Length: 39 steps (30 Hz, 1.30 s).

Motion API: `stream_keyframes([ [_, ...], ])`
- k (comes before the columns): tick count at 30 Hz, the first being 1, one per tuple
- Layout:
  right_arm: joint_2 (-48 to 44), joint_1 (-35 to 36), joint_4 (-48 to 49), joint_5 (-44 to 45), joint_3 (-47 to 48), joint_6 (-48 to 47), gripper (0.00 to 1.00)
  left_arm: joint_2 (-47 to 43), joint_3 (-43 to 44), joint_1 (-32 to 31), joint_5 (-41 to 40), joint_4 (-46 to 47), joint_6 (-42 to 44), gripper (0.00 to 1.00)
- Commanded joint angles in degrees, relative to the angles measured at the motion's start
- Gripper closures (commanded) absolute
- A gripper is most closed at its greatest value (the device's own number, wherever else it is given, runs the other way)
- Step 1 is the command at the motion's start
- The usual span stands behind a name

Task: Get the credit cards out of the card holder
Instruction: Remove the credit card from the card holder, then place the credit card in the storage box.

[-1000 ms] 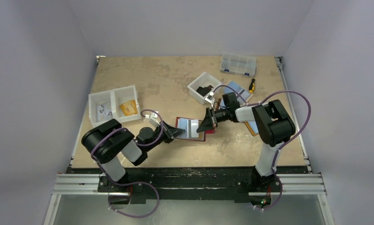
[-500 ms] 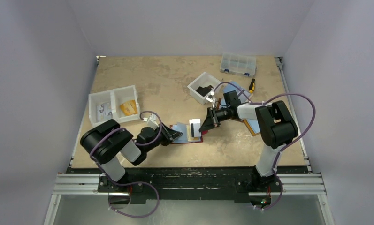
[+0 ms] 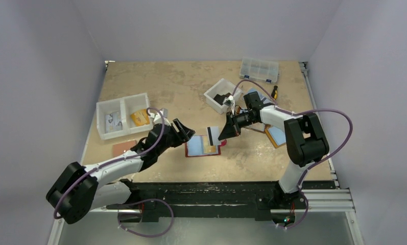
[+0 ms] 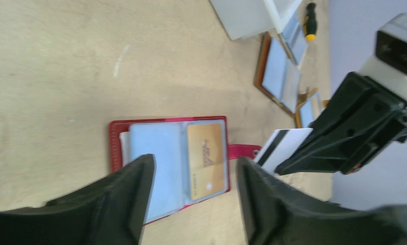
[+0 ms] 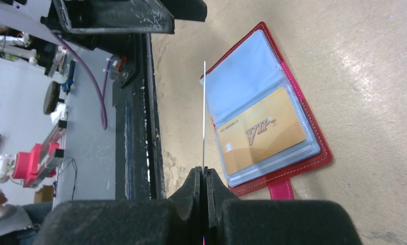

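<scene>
The dark red card holder (image 3: 191,154) lies open on the table, its pink strap tab (image 4: 242,150) pointing right. A gold card (image 4: 205,161) sits in its clear right sleeve, beside a light blue page (image 4: 155,153). My right gripper (image 3: 226,131) is shut on a white credit card with a black stripe (image 3: 212,134), held on edge above the holder's right edge and clear of the sleeves. The right wrist view shows this card (image 5: 204,112) edge-on between the shut fingers of the right gripper (image 5: 205,171). My left gripper (image 3: 183,132) hangs open above the holder's left side, with nothing between its fingers (image 4: 124,204).
A white two-compartment bin (image 3: 123,115) stands at the left, with a small tan holder (image 3: 124,148) in front of it. A white bin (image 3: 222,95), a clear organizer box (image 3: 259,70) and a screwdriver (image 3: 274,92) are at the back right. A brown fold-out holder (image 3: 272,135) lies under the right arm.
The right gripper has drawn the white card out of the holder and lifted it to the right. The left gripper opened, let go of the holder and drew back; the holder now lies flat.
</scene>
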Motion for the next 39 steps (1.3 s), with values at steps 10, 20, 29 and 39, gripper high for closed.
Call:
stream_keyframes([
  [10,-5.2,-0.2,-21.7,1.2,7.5,-24.6,1.00,-22.0,4.6,0.4,-7.6,-16.1,-2.9,0.01],
  [20,-4.9,0.1,-35.9,4.4,14.7,-40.5,1.00,-17.8,8.5,0.4,0.6,-13.7,-22.5,0.02],
  [29,-9.8,3.0,-32.1,12.6,15.5,-39.2,1.00,-6.4,27.0,0.5,3.5,-33.8,-31.1,0.01],
  [39,-19.0,9.5,-20.7,25.7,11.2,-38.7,1.00,1.1,30.6,0.4,12.3,-30.0,-37.9,0.02],
])
